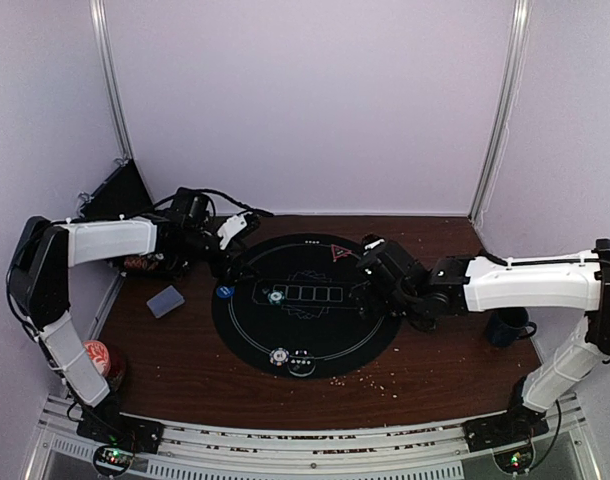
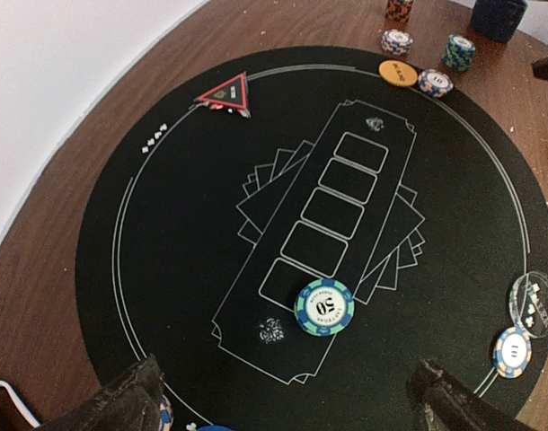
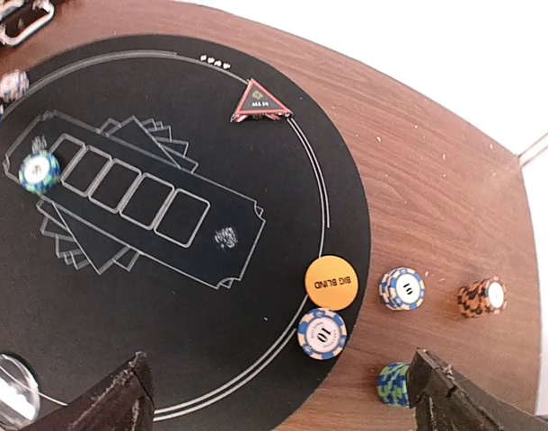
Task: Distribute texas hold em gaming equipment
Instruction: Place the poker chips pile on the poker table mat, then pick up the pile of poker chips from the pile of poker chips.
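Nearest: one red-topped can (image 1: 98,357), one white-and-blue chip (image 1: 279,356) on the mat's (image 1: 245,335) near rim. Mid-table: one card deck (image 1: 166,301), one blue button (image 1: 224,292), one teal chip (image 1: 276,296), one dark blue mug (image 1: 507,325). The right gripper (image 3: 281,359) gapes empty over one orange button (image 3: 331,283), two single chips (image 3: 322,333), two chip stacks (image 3: 481,297); its arm (image 1: 525,282) screens them from above. The left gripper (image 2: 285,366) gapes empty near the blue button. Farthest: one red triangle marker (image 1: 337,252).
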Motion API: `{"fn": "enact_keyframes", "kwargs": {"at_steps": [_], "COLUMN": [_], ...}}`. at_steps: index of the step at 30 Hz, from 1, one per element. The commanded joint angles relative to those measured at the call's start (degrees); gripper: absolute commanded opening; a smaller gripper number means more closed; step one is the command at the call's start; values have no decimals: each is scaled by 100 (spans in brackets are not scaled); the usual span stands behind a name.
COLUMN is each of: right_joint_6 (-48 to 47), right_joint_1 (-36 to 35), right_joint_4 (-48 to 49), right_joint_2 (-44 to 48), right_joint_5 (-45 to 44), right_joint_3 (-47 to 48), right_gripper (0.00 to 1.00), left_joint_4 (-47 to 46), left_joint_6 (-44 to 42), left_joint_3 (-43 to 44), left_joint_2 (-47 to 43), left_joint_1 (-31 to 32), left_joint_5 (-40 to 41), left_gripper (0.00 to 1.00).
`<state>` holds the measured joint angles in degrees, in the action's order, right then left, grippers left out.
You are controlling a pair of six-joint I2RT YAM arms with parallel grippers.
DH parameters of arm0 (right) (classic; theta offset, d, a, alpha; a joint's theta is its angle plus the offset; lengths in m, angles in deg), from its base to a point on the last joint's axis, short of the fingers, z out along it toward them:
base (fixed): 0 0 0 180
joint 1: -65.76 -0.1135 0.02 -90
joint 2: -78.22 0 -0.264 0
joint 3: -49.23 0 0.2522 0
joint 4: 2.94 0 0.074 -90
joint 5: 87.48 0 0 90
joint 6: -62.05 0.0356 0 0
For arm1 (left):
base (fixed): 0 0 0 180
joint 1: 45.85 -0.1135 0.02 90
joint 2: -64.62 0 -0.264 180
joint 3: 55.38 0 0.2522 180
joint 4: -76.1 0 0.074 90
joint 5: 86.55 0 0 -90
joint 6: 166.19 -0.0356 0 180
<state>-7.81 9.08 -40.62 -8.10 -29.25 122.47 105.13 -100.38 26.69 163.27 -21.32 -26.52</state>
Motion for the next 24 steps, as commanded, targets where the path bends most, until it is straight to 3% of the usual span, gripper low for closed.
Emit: {"fn": "enact_keyframes", "kwargs": {"at_steps": [1, 9, 15, 20, 24], "right_joint_6": [831, 1322, 1169, 1003, 1010], "right_joint_1": [29, 218, 240, 272, 275], "right_joint_4": [-87, -263, 92, 584, 837], "right_joint_2": [221, -20, 574, 891, 837], "right_joint_5": [-168, 597, 160, 1094, 1330], "right_joint_3": [222, 582, 66, -297, -523], "right_gripper": [100, 100, 100, 100, 100], "left_joint_4": [730, 747, 805, 1124, 1524], "left_joint_6": [-311, -170, -147, -278, -365], "left_joint_3": [423, 624, 862, 1207, 1587], "left_joint_2": [286, 484, 684, 920, 1176], "left_joint_1": [-12, -7, 27, 181, 379], "left_joint_5": [292, 402, 246, 278, 365], "left_gripper": [98, 98, 98, 98, 98]}}
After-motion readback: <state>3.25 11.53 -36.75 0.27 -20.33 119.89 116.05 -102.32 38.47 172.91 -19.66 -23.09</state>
